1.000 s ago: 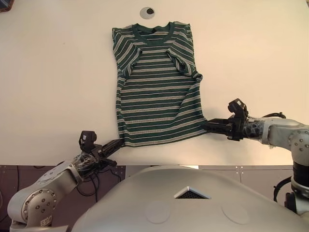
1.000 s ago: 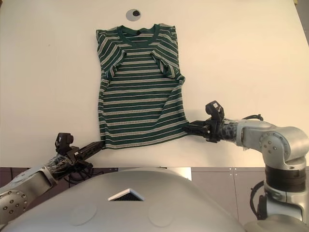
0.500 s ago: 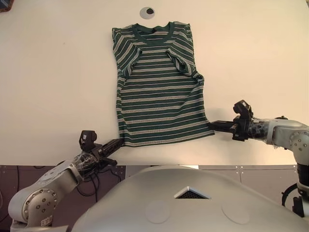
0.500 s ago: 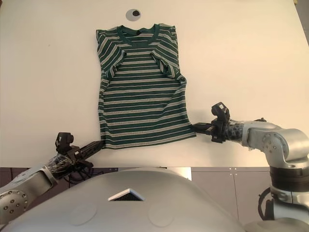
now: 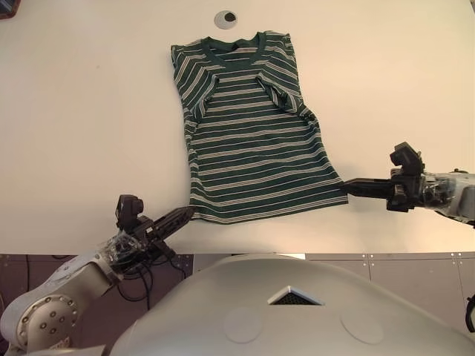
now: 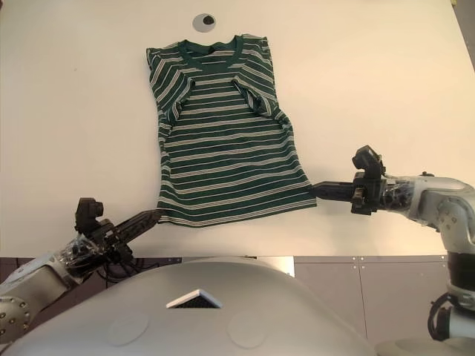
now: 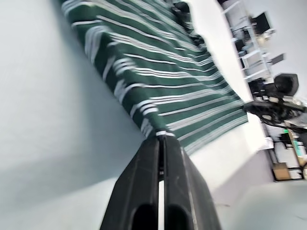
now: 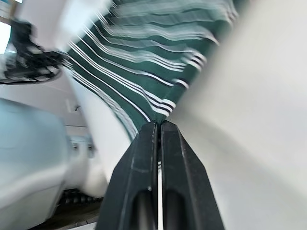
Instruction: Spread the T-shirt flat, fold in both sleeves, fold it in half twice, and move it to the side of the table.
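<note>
T-shirt (image 5: 252, 141), green with thin white stripes, lies face up on the white table (image 5: 89, 133), roughly in the middle and a little toward the far side. Its collar (image 5: 234, 43) points far and its hem (image 5: 267, 209) near. Both sleeves are already turned in over the chest: the left sleeve (image 5: 194, 85) lies fairly flat, while the right sleeve (image 5: 286, 100) is bunched, with a small pucker at the side seam. The body leans slightly, so the hem sits further right than the collar.

The left fingers (image 5: 189, 213) are pressed together on the near left corner of the hem, lifted a little off the table near its front edge. The right fingers (image 5: 347, 183) are likewise closed on the near right corner (the wrist views show cloth pinched at both tips). The hem runs between them.

A small round disc (image 5: 225, 18) sits on the table just beyond the collar.
</note>
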Robot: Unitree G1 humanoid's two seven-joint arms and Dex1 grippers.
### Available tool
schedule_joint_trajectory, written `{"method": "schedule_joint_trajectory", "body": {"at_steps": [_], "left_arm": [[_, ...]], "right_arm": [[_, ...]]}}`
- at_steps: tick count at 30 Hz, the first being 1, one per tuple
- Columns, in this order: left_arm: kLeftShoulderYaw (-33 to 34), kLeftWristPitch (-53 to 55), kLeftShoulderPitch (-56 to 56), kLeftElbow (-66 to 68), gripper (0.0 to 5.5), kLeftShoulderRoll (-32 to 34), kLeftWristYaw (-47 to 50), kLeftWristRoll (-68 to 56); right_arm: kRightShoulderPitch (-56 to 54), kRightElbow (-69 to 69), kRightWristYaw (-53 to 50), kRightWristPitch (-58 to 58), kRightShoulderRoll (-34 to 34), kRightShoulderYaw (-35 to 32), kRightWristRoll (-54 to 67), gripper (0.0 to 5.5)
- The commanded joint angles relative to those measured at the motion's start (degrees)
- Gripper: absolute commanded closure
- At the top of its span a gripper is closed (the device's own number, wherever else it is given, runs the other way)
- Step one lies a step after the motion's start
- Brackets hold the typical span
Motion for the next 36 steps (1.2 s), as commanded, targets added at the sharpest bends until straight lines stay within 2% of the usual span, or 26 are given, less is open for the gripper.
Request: {"method": "schedule_joint_trajectory", "body": {"at_steps": [1,5,8,12,15,17,20,26,32,36], "left_arm": [[3.27,-1.26,3.53,-3.25,5.5,2.38,-5.86,-4.6],[6.17,-2.79,4.44,-4.45,5.5,3.41,-7.92,-9.73],[7.8,-4.08,4.23,-5.07,5.5,4.21,-8.12,-13.95],[7.66,-6.59,-4.81,-0.61,5.5,7.14,-1.39,-20.35],[3.67,-5.63,-18.21,7.39,5.5,11.58,4.76,-20.46],[-1.25,-3.89,-31.56,15.77,5.5,14.05,8.12,-17.8],[-9.55,-2.02,-49.02,29.41,5.5,13.93,8.58,-8.21],[-20.43,-4.65,-70.76,54.97,5.5,8.68,1.73,11.49],[-22.51,-10.95,-83.69,74.8,5.5,1.82,-4.15,24.99],[-22.03,-14.77,-88.69,85.89,5.5,-0.96,-5.44,32.05]], "right_arm": [[2.09,-5.94,2.29,4.16,-3.09,-4.8,5.9,5.47],[4.08,-9.82,4.71,7.53,-5.76,-8.72,10.89,5.47],[1.54,-9.8,4.01,10.3,-5.91,-10.63,15.25,5.47],[-14.45,-0.25,-7.23,15.69,0.47,-8.63,19.13,5.47],[-25.36,7.31,-15.33,17.0,5.91,-5.44,16.37,5.47],[-32.88,13.08,-20.01,16.2,9.67,-2.21,12.27,5.47],[-41.76,23.67,-25.57,13.02,14.37,3.8,3.51,5.47],[-56.1,45.51,-28.91,3.03,23.0,9.39,-9.86,5.47],[-64.87,63.59,-27.39,-8.06,30.03,11.74,-19.69,5.47],[-68.71,73.96,-28.22,-15.43,33.86,10.92,-24.65,5.47]]}}
